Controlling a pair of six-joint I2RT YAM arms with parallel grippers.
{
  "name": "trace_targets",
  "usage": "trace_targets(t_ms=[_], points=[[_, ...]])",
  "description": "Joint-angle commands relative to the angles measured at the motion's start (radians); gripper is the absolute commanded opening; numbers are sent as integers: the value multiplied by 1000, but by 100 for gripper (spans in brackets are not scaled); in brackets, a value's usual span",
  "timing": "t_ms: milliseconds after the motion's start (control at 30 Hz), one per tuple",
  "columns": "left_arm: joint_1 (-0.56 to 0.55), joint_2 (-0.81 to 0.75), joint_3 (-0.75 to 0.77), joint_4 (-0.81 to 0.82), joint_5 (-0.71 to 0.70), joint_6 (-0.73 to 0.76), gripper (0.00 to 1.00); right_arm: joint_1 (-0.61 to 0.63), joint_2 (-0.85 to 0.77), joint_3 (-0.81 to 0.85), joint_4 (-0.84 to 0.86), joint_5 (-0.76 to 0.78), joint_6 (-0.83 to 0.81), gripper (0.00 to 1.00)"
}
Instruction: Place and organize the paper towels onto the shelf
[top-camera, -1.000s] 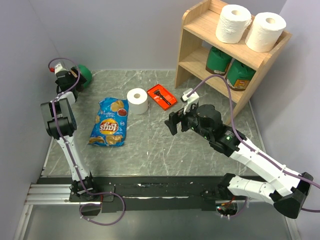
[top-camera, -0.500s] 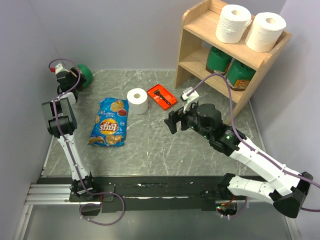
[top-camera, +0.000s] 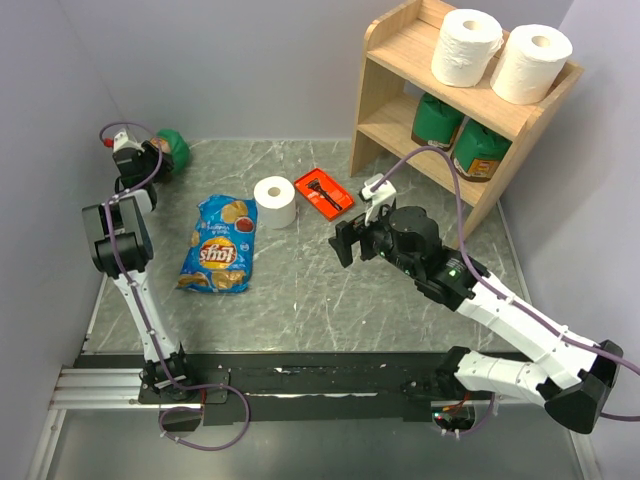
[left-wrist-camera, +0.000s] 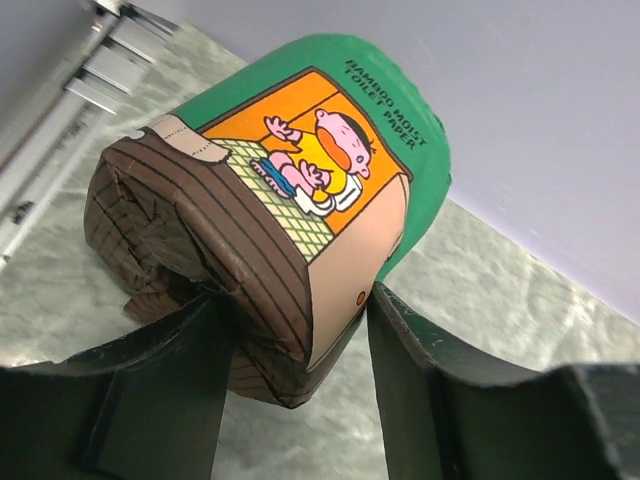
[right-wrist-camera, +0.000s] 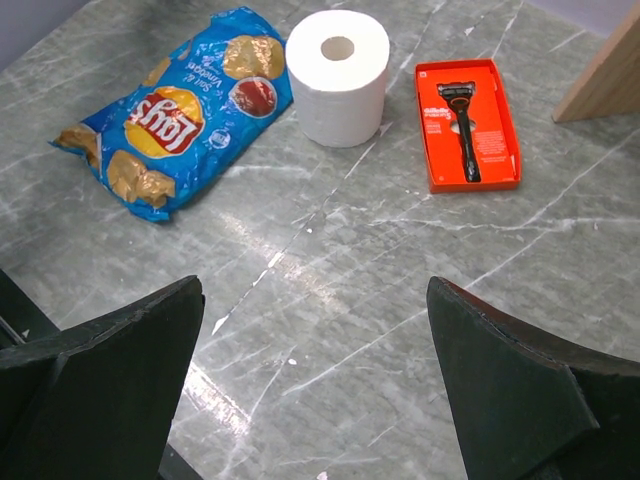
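One white paper towel roll (top-camera: 275, 201) stands upright on the table beside the chip bag, also seen in the right wrist view (right-wrist-camera: 338, 75). Two more rolls (top-camera: 466, 46) (top-camera: 531, 63) stand on the top tier of the wooden shelf (top-camera: 395, 60). My left gripper (top-camera: 150, 152) (left-wrist-camera: 300, 330) is at the far back left corner, both fingers pressed against a green and brown plastic-wrapped pack. My right gripper (top-camera: 345, 243) (right-wrist-camera: 315, 370) hovers open over bare table, nothing between its fingers, a short way in front of the loose roll.
A blue chip bag (top-camera: 219, 243) (right-wrist-camera: 180, 110) lies left of the roll. An orange razor box (top-camera: 323, 192) (right-wrist-camera: 467, 122) lies to the roll's right. Two green packs (top-camera: 437, 120) (top-camera: 479, 148) fill the shelf's lower tier. Walls close in at left, back and right.
My left gripper's fingers have closed in onto the green pack in the back corner. The right arm has barely shifted and stays open.
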Motion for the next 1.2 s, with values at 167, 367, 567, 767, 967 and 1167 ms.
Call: trace_targets(t_ms=[167,367,567,767,967,1167], points=[[1,-237,-78,41,198,-59,57,4,-93,-12,15,72,14,100],[-12,-371,-135,18,371,-105,57,-4,-103,-38,64,127,-7,100],[-85,-526,-156,-230,326,13,65,-25,-98,16,3,86,11,100],[-94,-523,-91,-445,97,128,75,-24,-184,-47,10,3,83,99],[-94,-412,75,-595,-118,117,77,-24,-176,-63,-2,12,100,99],[-94,-168,411,-783,-222,-30,79,-22,-130,-34,-25,4,100,99]])
